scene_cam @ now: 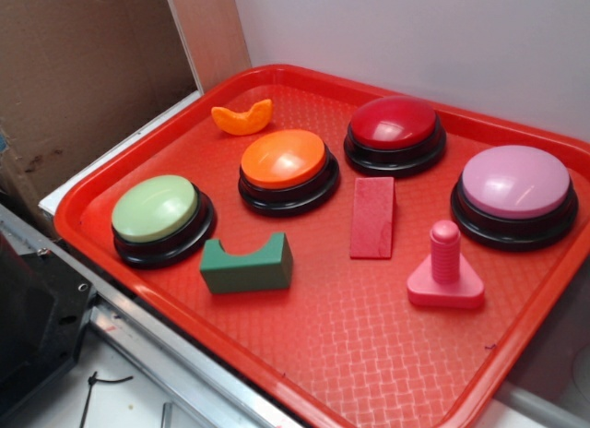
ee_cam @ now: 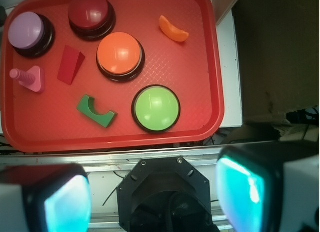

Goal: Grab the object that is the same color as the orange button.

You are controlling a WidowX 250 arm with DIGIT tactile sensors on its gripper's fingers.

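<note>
The object, a small orange crescent [scene_cam: 242, 117] [ee_cam: 173, 29], lies with its ends up at the far left corner of the red tray [scene_cam: 369, 354] [ee_cam: 200, 117]. The orange button [scene_cam: 287, 169] [ee_cam: 120, 56], a dome on a black base, stands close beside it toward the tray's middle. In the wrist view my gripper [ee_cam: 152, 199] hangs high above the robot base, well off the tray's near edge, its fingers wide apart and empty. The gripper does not show in the exterior view.
On the tray also stand a green button [scene_cam: 159, 217] [ee_cam: 156, 109], a red button [scene_cam: 395, 133] [ee_cam: 91, 13] and a pink button [scene_cam: 514, 194] [ee_cam: 29, 33]. A green arch block [scene_cam: 247, 265] [ee_cam: 95, 111], a red wedge [scene_cam: 372, 217] [ee_cam: 69, 65] and a pink peg [scene_cam: 446, 269] [ee_cam: 29, 78] lie between them. A cardboard wall [scene_cam: 83, 68] rises at the left.
</note>
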